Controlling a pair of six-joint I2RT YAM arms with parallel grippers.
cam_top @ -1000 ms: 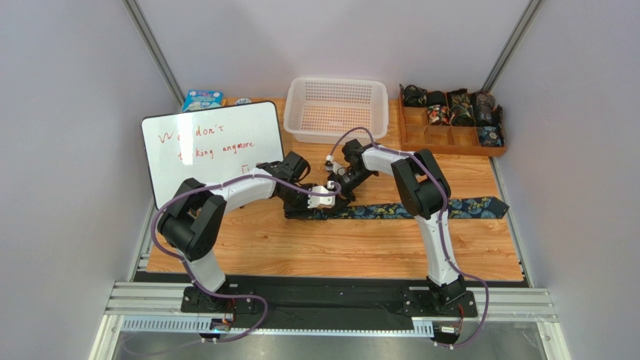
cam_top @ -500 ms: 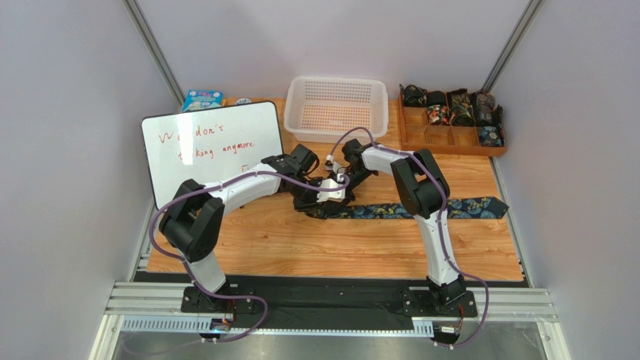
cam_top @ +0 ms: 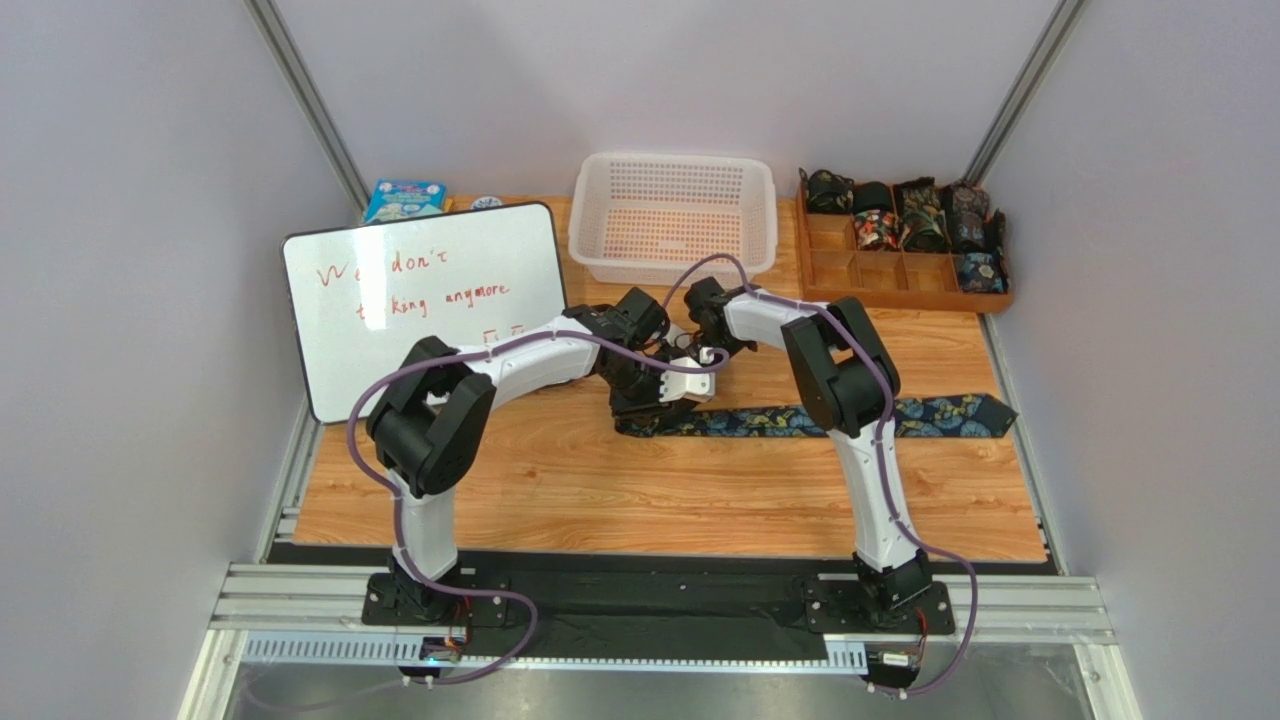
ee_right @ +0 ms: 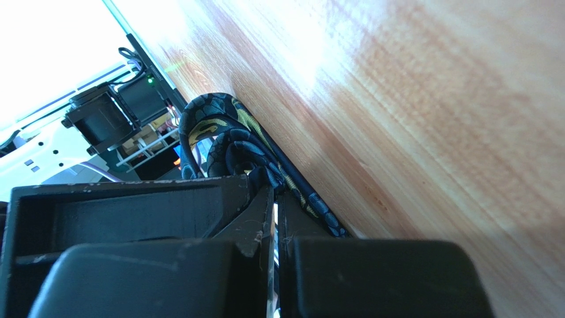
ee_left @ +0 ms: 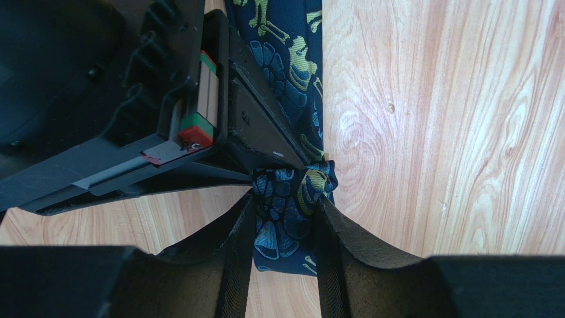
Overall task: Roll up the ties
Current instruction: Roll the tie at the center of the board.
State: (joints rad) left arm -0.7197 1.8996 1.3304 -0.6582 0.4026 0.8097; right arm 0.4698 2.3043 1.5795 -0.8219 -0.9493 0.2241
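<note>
One of the ties [cam_top: 842, 420], dark with teal and yellowish paisley, lies flat across the wooden table, its wide pointed end to the right. Its left end is curled into a small roll [ee_left: 290, 215]. My left gripper [ee_left: 288, 202] is shut on that roll, one pad on each side of it. My right gripper [ee_right: 274, 189] is shut, and the curled tie end [ee_right: 222, 142] is pinched at its fingertips. In the top view the left gripper [cam_top: 679, 387] and the right gripper [cam_top: 694, 357] meet over the tie's left end.
A whiteboard [cam_top: 428, 300] lies at the left. At the back stand a white basket [cam_top: 672, 215] and a small blue box [cam_top: 404, 197]. A wooden compartment tray [cam_top: 902, 282] at the back right holds several rolled ties [cam_top: 902, 218].
My left arm has swung right to the tie's left end and its jaws have narrowed onto the roll. The tie's left end has drawn in to the right. The right arm has barely moved.
</note>
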